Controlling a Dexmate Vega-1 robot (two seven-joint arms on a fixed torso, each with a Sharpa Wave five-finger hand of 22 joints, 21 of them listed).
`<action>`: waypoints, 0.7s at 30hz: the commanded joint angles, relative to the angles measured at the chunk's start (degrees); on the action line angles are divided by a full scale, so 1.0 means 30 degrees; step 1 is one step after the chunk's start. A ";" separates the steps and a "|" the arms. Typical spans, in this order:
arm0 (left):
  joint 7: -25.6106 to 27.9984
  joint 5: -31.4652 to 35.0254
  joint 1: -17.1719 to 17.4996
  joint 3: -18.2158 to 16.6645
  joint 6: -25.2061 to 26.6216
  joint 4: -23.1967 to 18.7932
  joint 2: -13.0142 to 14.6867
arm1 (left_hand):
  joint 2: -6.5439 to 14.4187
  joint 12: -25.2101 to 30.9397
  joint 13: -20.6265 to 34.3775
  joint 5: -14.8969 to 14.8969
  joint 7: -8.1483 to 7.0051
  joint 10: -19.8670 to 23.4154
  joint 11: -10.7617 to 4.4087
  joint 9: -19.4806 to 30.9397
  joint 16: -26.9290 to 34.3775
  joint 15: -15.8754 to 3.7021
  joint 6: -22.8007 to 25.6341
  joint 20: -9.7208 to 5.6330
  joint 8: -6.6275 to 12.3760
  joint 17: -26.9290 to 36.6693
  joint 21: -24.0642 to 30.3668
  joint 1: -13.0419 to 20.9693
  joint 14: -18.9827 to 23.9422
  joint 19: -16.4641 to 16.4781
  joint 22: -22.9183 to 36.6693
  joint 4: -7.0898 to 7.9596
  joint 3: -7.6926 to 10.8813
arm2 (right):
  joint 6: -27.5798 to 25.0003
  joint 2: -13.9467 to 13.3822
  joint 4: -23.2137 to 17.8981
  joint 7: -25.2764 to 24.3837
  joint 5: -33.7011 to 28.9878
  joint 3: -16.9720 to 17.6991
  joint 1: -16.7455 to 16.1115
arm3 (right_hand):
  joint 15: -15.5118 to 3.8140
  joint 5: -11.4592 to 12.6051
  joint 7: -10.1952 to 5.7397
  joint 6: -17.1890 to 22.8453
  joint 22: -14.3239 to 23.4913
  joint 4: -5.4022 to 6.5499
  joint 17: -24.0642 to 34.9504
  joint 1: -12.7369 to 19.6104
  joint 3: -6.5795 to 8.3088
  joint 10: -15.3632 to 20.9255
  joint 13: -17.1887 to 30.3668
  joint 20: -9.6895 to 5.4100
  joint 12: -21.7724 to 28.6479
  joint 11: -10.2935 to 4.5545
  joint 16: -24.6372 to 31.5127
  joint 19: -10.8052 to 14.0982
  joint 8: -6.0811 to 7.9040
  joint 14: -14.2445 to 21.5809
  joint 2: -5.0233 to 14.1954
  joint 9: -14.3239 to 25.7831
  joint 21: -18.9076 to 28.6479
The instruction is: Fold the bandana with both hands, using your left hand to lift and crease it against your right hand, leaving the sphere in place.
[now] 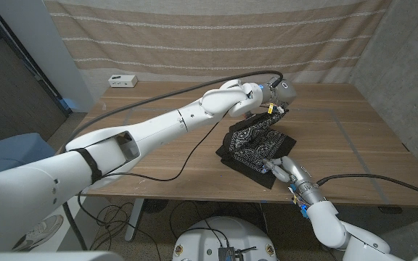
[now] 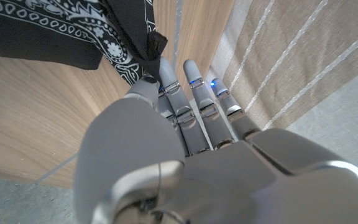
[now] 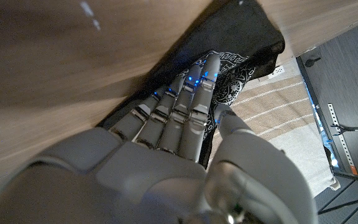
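Wooden table point(image 1: 354, 138) | left hand point(image 1: 271, 101) lifts bandana point(image 1: 252, 145); right hand point(image 1: 281, 169) presses it

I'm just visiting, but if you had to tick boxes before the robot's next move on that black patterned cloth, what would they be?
1. Left hand grips the bandana's lifted edge: ok, cloth pinched at its fingers.
2. Right hand presses on the near part of the cloth: ok, fingers lie on it.
3. Lower layer stays on the table: ok.
4. Sphere undisturbed: cannot tell.
5. Crease straight: cannot tell.
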 commanded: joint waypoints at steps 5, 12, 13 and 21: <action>0.0943 -0.1379 -0.0526 0.1248 -0.1243 0.2493 -0.1299 | 0.0105 -0.0075 -0.0097 0.0126 -0.0001 -0.0540 -0.0288 0.0130 -0.0243 -0.2430 0.0120 -0.0083 -0.0156 -0.0034 0.0324 -0.0160 0.0217 -0.0076 0.0086 0.0209 0.0046 | 0.0317 0.0103 0.0564 -0.0084 0.0082 0.0271 -0.0216 | -0.0123 -0.0055 0.0022 0.0104 0.0039 -0.0190 0.0307 0.0188 0.0001 0.1240 0.0063 0.0302 -0.0175 0.1434 0.0047 0.0347 -0.0110 0.0117 -0.0083 0.0049 0.0126; 0.1759 -0.1982 -0.0520 0.1704 -0.1398 0.3665 -0.1711 | 0.0129 -0.1591 -0.1061 0.0125 -0.0214 -0.2163 -0.0198 -0.0059 -0.1067 -0.2268 -0.1889 -0.0011 -0.1157 -0.0433 0.0586 -0.0895 -0.0508 -0.0435 0.0091 0.0562 0.0158 | 0.0291 0.0058 0.0387 -0.0157 0.0172 0.0428 -0.0496 | -0.0105 -0.0054 0.0013 0.0099 0.0038 -0.0273 0.0330 0.0222 -0.0017 0.1236 0.0067 0.0303 -0.0246 0.1465 -0.0008 0.0328 -0.0202 0.0024 -0.0088 0.0053 0.0110; 0.1746 -0.2092 -0.0537 0.1769 -0.1413 0.3816 -0.1777 | 0.0156 -0.1793 -0.1177 0.0119 -0.0216 -0.2356 -0.0180 -0.0089 -0.1118 -0.2209 -0.2166 0.0023 -0.1282 -0.0465 0.0605 -0.1040 -0.0545 -0.0497 0.0086 0.0647 0.0158 | 0.0274 0.0055 0.0372 -0.0170 0.0163 0.0439 -0.0521 | -0.0103 -0.0054 0.0013 0.0082 0.0038 -0.0275 0.0333 0.0218 -0.0023 0.1221 0.0067 0.0301 -0.0259 0.1460 -0.0009 0.0331 -0.0218 0.0027 -0.0090 0.0053 0.0110; 0.0641 -0.3238 -0.0862 0.2209 -0.1921 0.4393 -0.1999 | -0.0203 -0.5792 -0.3165 0.0004 -0.1662 -0.6937 0.0832 -0.0414 -0.2469 -0.1619 -0.8632 0.0569 -0.2356 -0.0974 0.0855 -0.3319 -0.2823 -0.1692 -0.0130 0.1312 -0.0092 | 0.0199 0.0017 0.0255 -0.0123 0.0196 0.0536 -0.0633 | -0.0043 -0.0050 0.0048 0.0010 0.0038 -0.0293 0.0354 0.0197 -0.0045 0.1088 0.0072 0.0334 -0.0375 0.1539 -0.0043 0.0314 -0.0325 0.0000 -0.0067 0.0058 0.0095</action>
